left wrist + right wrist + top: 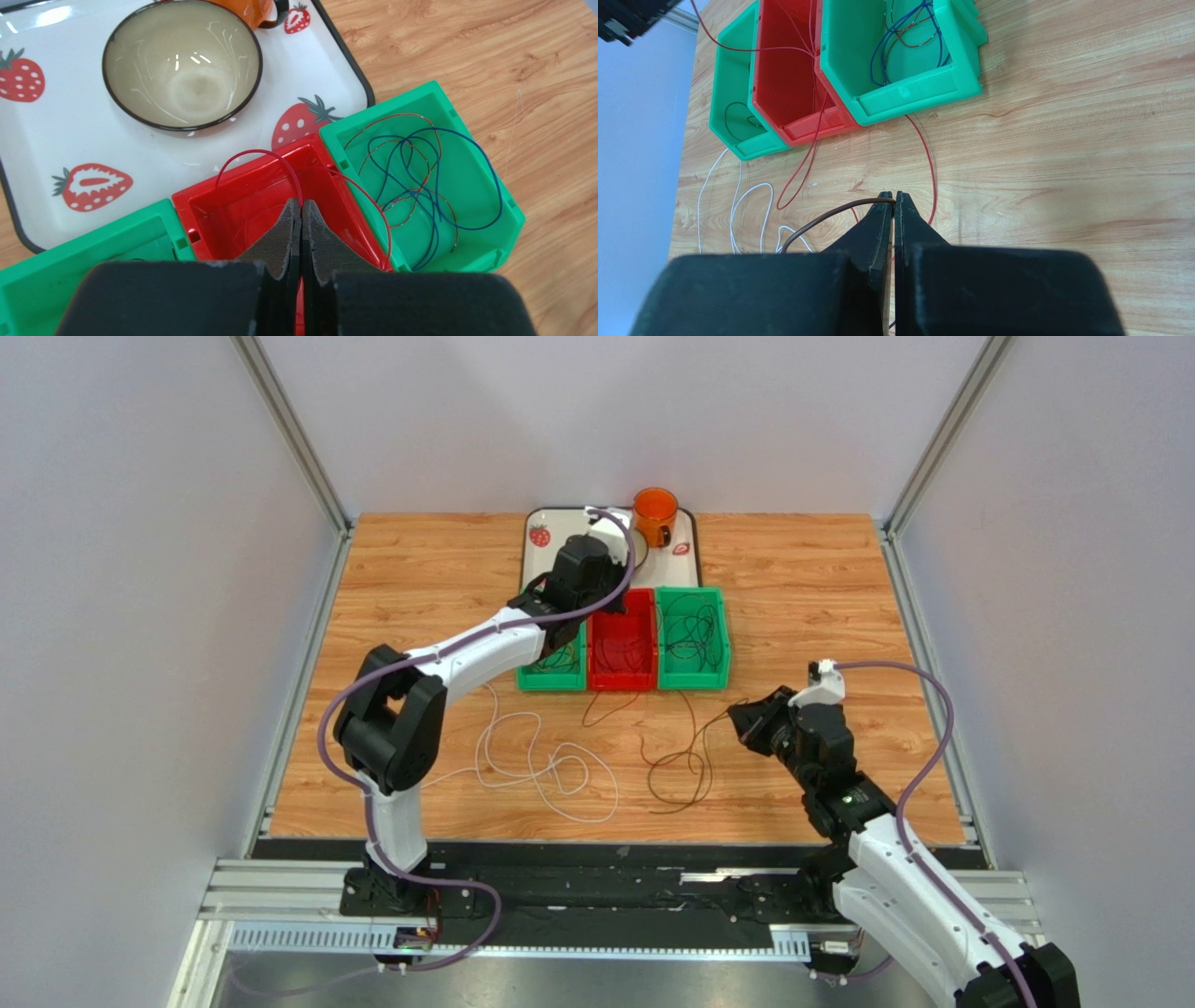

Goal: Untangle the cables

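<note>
Right at the tips of the right claw (894,199), pressed fully together, a brown cable (822,220) is pinched. From the pinch it bends off to the claw's left and trails back under the wrist, so its free length lies left of and behind the fingers rather than ahead of them. Just ahead of those tips and a little to their right, a strand of red cable (927,161) runs away across the wooden surface (1053,140) toward the bins. A white cable (749,203) loops loosely further off to the claw's left. I'd judge this arm the nearer one to the knot of cables lying out on the boards.

Across the way, the left claw (302,206) hangs over the red bin (210,203), its foam-faced fingers closed. A thin arc of that red cable (256,154) springs up from the tips, so it looks nipped there. To that claw's right a green bin (393,115) holds blue strands (449,182) mixed with orange ones, all thread-thin and springy, holding their curves. Beyond the tips sits a glossy strawberry tray (140,150) with a dark-rimmed bowl (182,63).

Everything is slender, limp wire, and the bins are hard plastic with square walls a loop could snag on, to my eye.
</note>
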### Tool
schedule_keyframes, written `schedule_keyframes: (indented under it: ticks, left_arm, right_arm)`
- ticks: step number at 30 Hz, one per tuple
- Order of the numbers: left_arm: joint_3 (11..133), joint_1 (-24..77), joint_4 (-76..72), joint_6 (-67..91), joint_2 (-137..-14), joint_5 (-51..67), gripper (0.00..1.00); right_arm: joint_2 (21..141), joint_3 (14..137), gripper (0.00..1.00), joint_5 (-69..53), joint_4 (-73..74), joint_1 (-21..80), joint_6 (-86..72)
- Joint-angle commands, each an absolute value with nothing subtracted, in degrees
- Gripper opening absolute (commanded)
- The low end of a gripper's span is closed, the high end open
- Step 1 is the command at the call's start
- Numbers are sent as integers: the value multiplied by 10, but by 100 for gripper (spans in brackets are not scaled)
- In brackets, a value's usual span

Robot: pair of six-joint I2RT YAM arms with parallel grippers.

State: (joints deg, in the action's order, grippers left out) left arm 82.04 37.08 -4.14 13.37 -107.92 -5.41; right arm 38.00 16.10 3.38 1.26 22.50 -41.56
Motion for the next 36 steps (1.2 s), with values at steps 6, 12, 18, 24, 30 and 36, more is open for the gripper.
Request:
schedule_keyframes:
  ticks: [6, 12, 18, 24, 30, 36]
  left_arm:
    - [782, 371, -141, 150, -1118, -42, 0]
    - [771, 371, -143, 164, -1127, -28, 9]
    - [801, 371, -89, 164, -1116, -12, 82]
    - [820, 371, -48, 162, -1091, -13, 92]
    - [832, 372, -6, 166, -1041, -9, 93]
    - [808, 372, 86, 165, -972, 8, 91]
  right_arm:
    - [376, 163, 0, 34, -25, 229, -412]
    - [380, 163, 0, 33, -25, 229, -411]
    - [380, 163, 0, 32, -25, 229, -411]
    - [379, 163, 0, 30, -27, 229, -411]
    - [379, 163, 0, 30, -27, 229, -410]
    - [379, 163, 0, 30, -26, 229, -410]
